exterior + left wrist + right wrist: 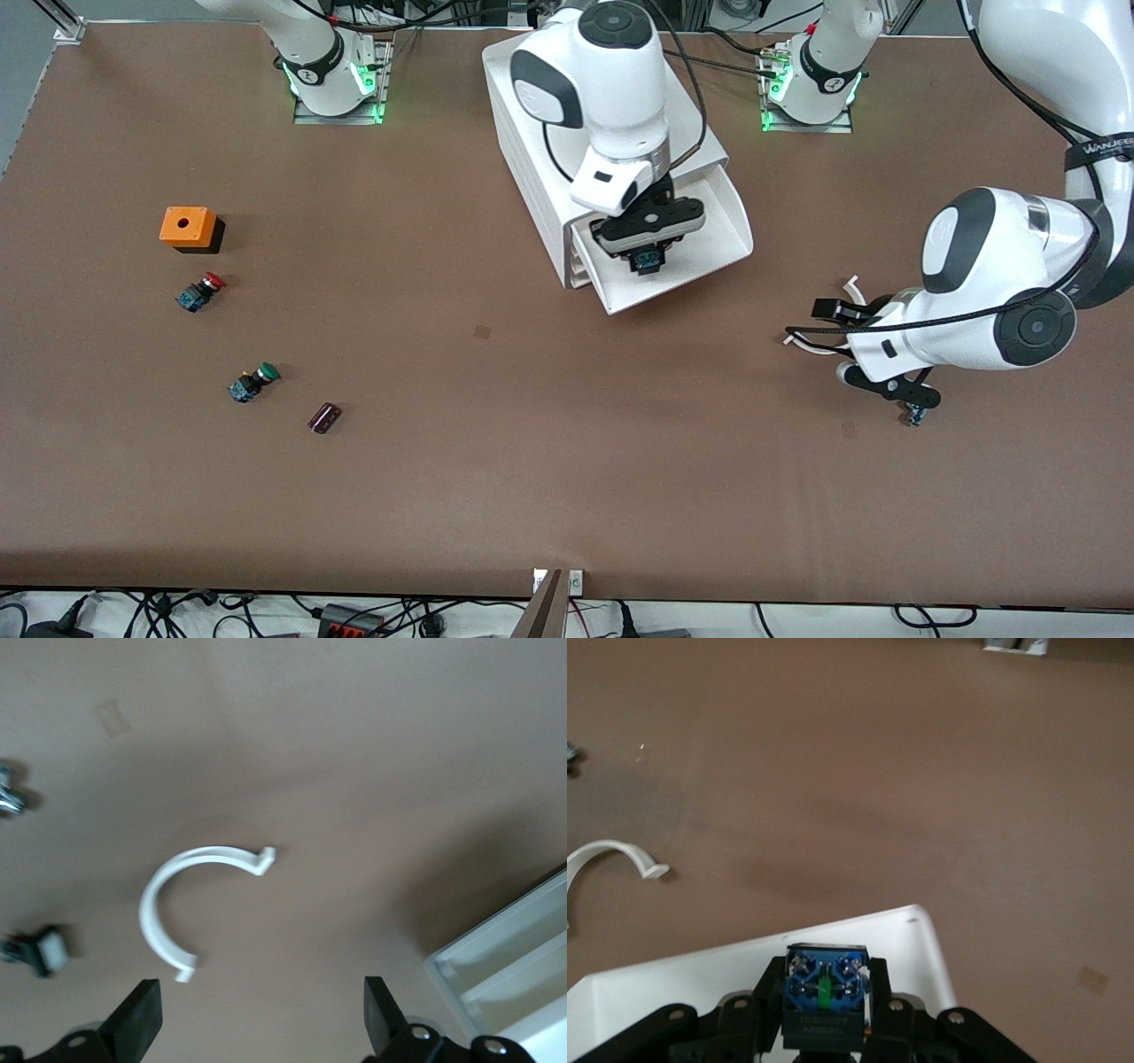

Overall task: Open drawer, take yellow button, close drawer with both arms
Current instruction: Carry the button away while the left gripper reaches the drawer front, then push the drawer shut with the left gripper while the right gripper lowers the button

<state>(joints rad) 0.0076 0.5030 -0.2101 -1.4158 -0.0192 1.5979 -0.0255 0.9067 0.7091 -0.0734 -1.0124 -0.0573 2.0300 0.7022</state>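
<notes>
The white cabinet [532,159] stands at the back middle of the table. Its top drawer [718,235] is pulled out toward the front camera. My right gripper [647,259] is over the open drawer [673,979] and is shut on the button [826,988]. Only the button's black-and-blue body [648,260] shows; its cap is hidden. My left gripper [808,321] hangs high over the table toward the left arm's end, open and empty [261,1028], above a white C-shaped ring [168,904].
Toward the right arm's end lie an orange box [188,229], a red-capped button [200,291], a green-capped button [253,381] and a small dark block [324,417]. The white ring [852,285] and a small blue part [912,415] lie by my left gripper.
</notes>
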